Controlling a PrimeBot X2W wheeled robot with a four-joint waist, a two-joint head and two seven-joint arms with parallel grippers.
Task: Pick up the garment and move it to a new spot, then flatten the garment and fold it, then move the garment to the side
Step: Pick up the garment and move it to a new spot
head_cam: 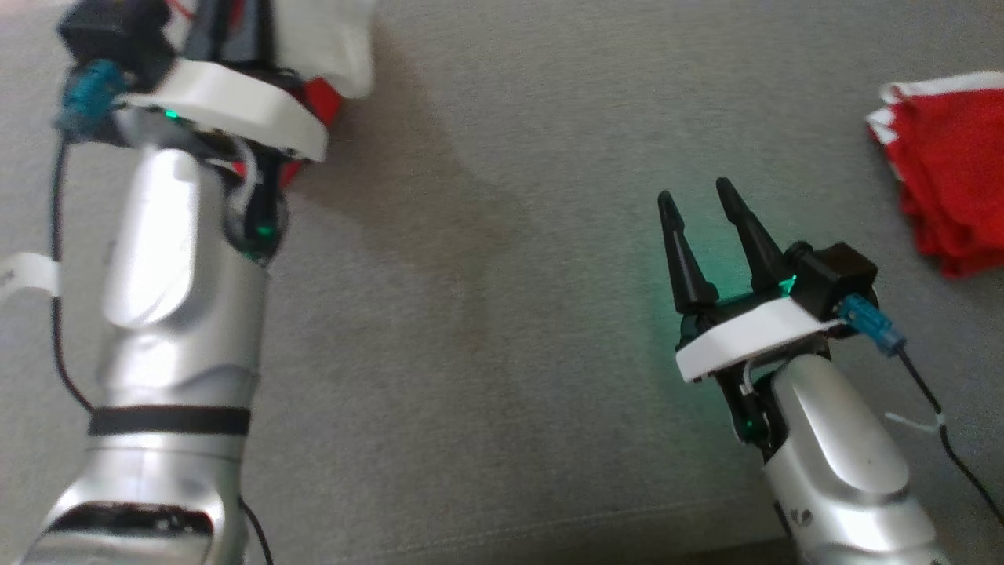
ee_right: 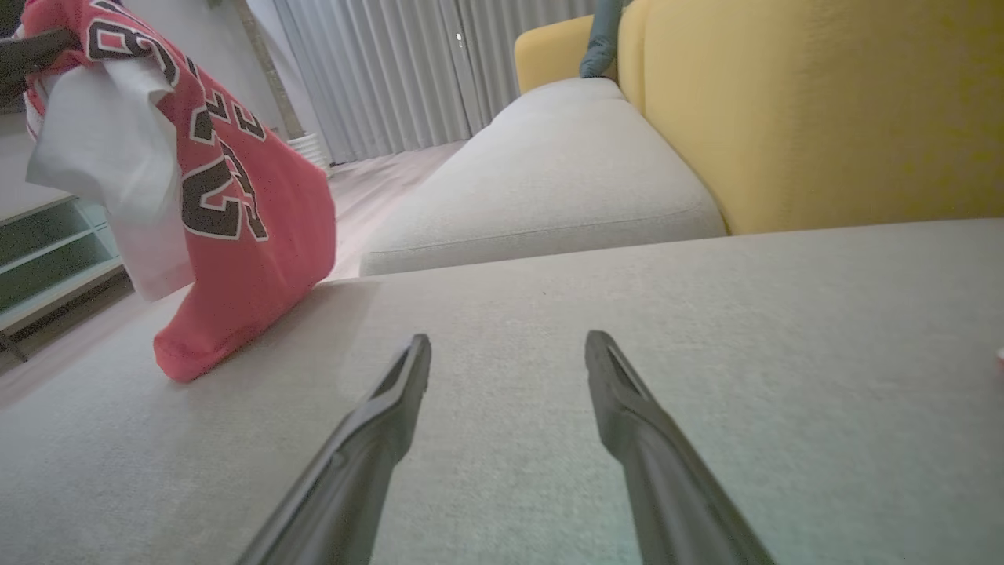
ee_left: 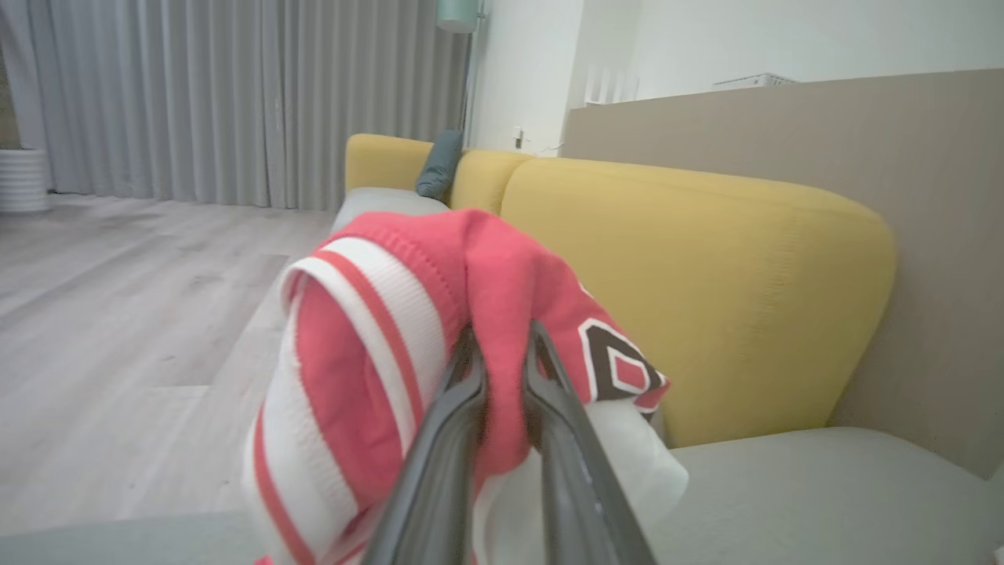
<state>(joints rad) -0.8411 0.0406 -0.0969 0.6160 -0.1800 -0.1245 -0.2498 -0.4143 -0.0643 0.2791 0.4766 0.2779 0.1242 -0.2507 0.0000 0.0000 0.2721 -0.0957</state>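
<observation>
The garment (ee_left: 502,267) is a red jersey with white striped trim and dark lettering. My left gripper (ee_left: 502,337) is shut on a bunched fold of it and holds it up in the air. In the right wrist view the garment (ee_right: 235,235) hangs at the upper left, its lower hem just touching the grey cushion. In the head view the garment (head_cam: 325,55) shows at the top left, behind my raised left arm (head_cam: 180,259). My right gripper (head_cam: 694,195) stands open low over the cushion at the right, nothing between its fingers (ee_right: 392,408).
A folded red cloth with white trim (head_cam: 953,165) lies at the right edge of the grey cushion (head_cam: 486,314). A yellow sofa back (ee_left: 706,275) rises behind. The wooden floor (ee_left: 118,314) and a low shelf (ee_right: 47,259) lie beyond the cushion's edge.
</observation>
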